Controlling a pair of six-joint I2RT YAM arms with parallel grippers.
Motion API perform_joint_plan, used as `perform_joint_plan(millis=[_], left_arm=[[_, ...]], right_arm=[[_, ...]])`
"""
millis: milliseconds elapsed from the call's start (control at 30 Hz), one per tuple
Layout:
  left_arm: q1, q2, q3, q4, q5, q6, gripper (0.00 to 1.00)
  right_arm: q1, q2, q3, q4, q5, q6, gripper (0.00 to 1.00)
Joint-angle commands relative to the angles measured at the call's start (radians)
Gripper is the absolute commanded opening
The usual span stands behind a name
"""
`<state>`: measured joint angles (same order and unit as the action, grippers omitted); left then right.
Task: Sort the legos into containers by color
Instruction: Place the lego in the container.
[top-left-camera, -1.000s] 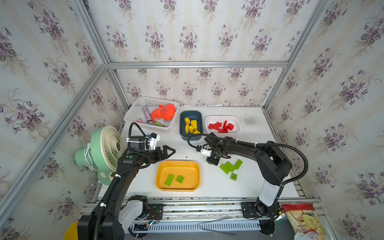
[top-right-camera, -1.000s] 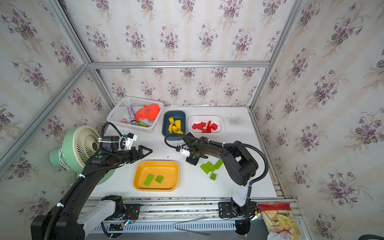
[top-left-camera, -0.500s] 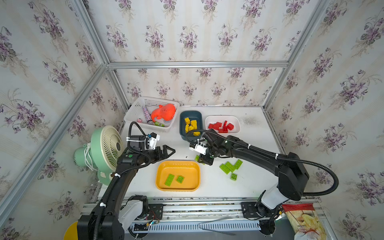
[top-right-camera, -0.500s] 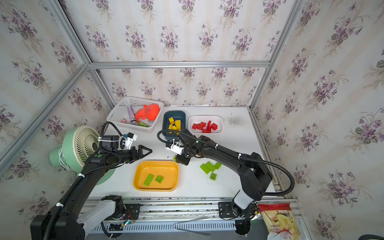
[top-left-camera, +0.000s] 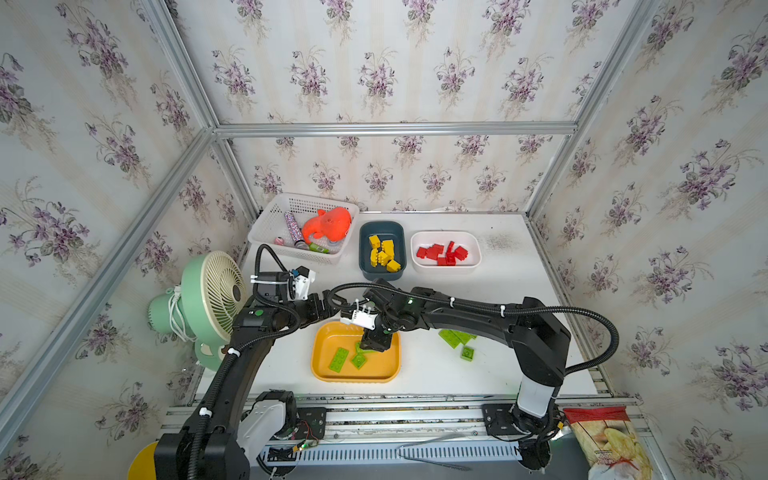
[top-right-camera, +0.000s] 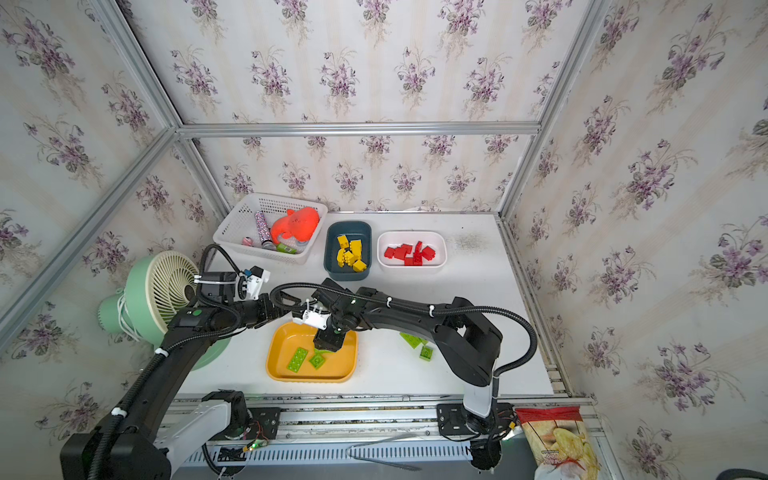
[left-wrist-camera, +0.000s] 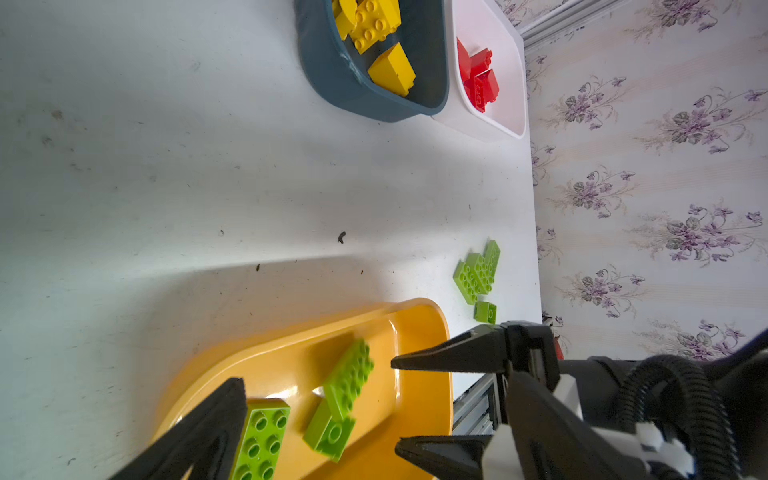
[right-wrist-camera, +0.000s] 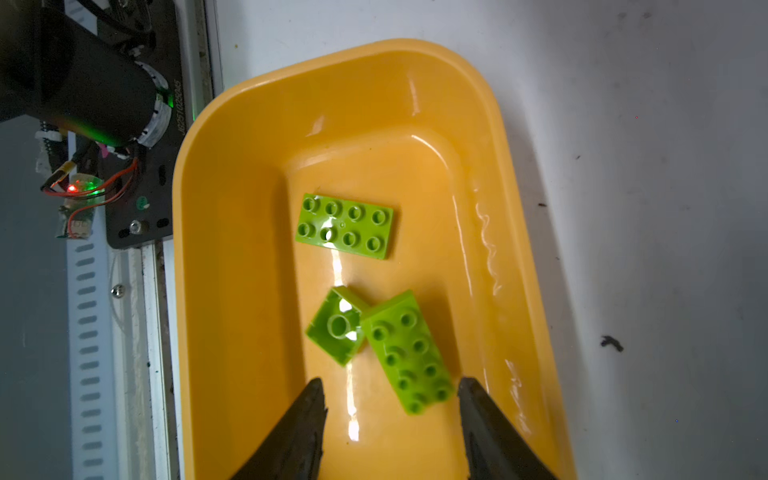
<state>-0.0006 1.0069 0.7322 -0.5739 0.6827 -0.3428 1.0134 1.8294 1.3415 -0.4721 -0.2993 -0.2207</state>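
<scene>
I'm hovering the right gripper (right-wrist-camera: 391, 388) low over the orange-yellow tray (right-wrist-camera: 183, 249), which is sitting near the front edge of the bench (top-left-camera: 519, 257). Its jaws are standing partly apart and gripping nothing. A long green brick (right-wrist-camera: 407, 353) is lying free just past the tips, closer to one finger, and is tilting against an upturned square green brick (right-wrist-camera: 337, 326). It is blurring in the left wrist view. A flat eight-stud green brick (right-wrist-camera: 344, 226) is lying apart from those two on the tray floor.

I'm keeping the left gripper (top-left-camera: 330, 308) just behind the tray's back rim, partly hidden by the right arm's cable. It is spread wide and carrying nothing.

A cluster of loose green bricks (top-left-camera: 455, 336) is waiting on the bench between the tray and the right edge. Toward the back edge, the teal tray (top-left-camera: 362, 249) is holding the yellow bricks (top-left-camera: 384, 253). Just beside it, the white tray (top-left-camera: 444, 270) is holding the red bricks (top-left-camera: 442, 253).
</scene>
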Motion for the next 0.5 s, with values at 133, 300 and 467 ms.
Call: perform_joint_plan(millis=[133, 300, 467], left_arm=[[-0.004, 0.019, 0.011, -0.017, 0.049, 0.03, 0.99], [-0.005, 0.031, 0.012, -0.014, 0.07, 0.031, 0.99], [-0.006, 0.039, 0.009, -0.008, 0.092, 0.033, 0.99]], right_arm=[[-0.044, -0.128, -0.064, 0.002, 0.051, 0.012, 0.64], [-0.148, -0.298, -0.165, -0.145, 0.052, 0.016, 0.64], [-0.284, -0.436, -0.23, -0.348, 0.11, -0.039, 0.64]])
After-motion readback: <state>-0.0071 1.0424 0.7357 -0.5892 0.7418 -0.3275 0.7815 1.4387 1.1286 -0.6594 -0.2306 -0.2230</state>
